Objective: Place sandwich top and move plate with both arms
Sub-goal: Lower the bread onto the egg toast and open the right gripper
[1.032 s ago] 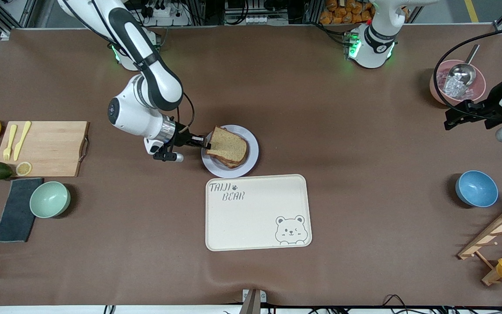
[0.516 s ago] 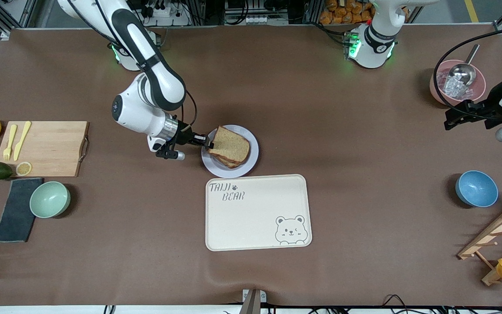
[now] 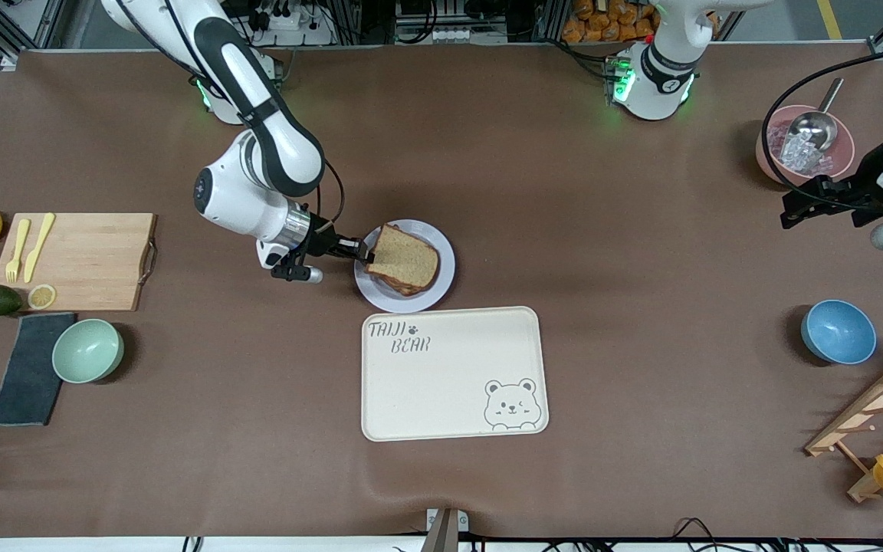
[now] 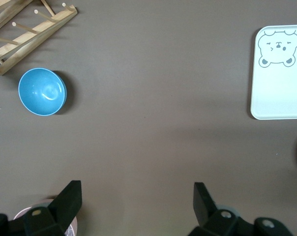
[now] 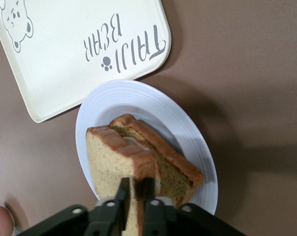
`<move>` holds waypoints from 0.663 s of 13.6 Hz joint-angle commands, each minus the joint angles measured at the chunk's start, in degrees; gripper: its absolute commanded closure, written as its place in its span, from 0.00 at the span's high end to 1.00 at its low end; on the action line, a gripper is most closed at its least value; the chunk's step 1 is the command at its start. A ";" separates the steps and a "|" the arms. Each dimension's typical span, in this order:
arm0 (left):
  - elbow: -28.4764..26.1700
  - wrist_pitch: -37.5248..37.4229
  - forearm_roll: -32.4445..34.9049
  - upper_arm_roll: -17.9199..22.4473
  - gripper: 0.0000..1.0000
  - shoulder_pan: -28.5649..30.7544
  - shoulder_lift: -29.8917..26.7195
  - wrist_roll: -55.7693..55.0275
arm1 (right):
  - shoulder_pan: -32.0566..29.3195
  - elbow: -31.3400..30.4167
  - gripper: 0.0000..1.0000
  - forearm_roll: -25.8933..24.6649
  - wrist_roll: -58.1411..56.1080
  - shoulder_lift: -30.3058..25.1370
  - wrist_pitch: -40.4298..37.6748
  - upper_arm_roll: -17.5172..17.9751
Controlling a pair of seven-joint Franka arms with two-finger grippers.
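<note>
The cream rectangular tray (image 3: pixel 454 373) lies nearer the camera than the round ribbed plate (image 3: pixel 445 257), where the right wrist view shows the right gripper (image 5: pixel 134 185) pinching the crusty sandwich top (image 5: pixel 111 169) above the lower slice (image 5: pixel 163 160), while the waiting left gripper (image 4: pixel 137 189) stands wide apart over bare table beside the pink bowl (image 3: pixel 765 157).

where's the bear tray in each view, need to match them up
Front view: cream bear tray lies nearer to the camera than the plate.
Left wrist view: only its bear corner shows at the picture's edge.
Right wrist view: lettered end beside the plate.
Shared landmark: the bear drawing.
</note>
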 commanded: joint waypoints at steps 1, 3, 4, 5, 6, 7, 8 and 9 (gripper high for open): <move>0.65 -0.79 -0.52 -0.03 1.00 -0.02 0.13 0.15 | 0.28 -0.52 0.42 1.91 -1.50 0.05 0.56 -0.02; 0.65 -0.79 -0.61 -0.03 1.00 -0.02 0.13 0.15 | 0.20 -0.52 0.49 1.91 -1.59 0.14 0.47 -0.02; 0.65 -0.79 -0.61 -0.03 1.00 -0.02 0.13 0.15 | 0.11 -0.44 0.50 1.91 -1.93 0.05 0.47 -0.02; 0.57 -0.79 -0.52 -0.03 1.00 -0.02 0.13 0.15 | 0.20 -0.26 0.53 1.91 -1.85 -0.03 0.47 -0.10; 0.65 -0.79 -0.61 -0.03 1.00 -0.02 0.13 0.15 | 0.11 -0.09 0.53 1.82 -1.76 -0.30 0.47 -0.10; 0.65 -0.79 -0.61 -0.03 1.00 -0.02 0.13 0.15 | 0.02 0.00 0.53 1.48 -1.67 -0.56 0.30 -0.36; 0.57 -0.79 -0.61 -0.03 1.00 -0.02 0.13 0.15 | -0.33 0.09 0.53 1.21 -1.67 -0.82 -0.05 -0.54; 0.57 -0.79 -0.61 -0.03 1.00 -0.02 0.13 0.15 | -1.03 0.18 0.53 1.03 -1.67 -1.09 -0.06 -0.63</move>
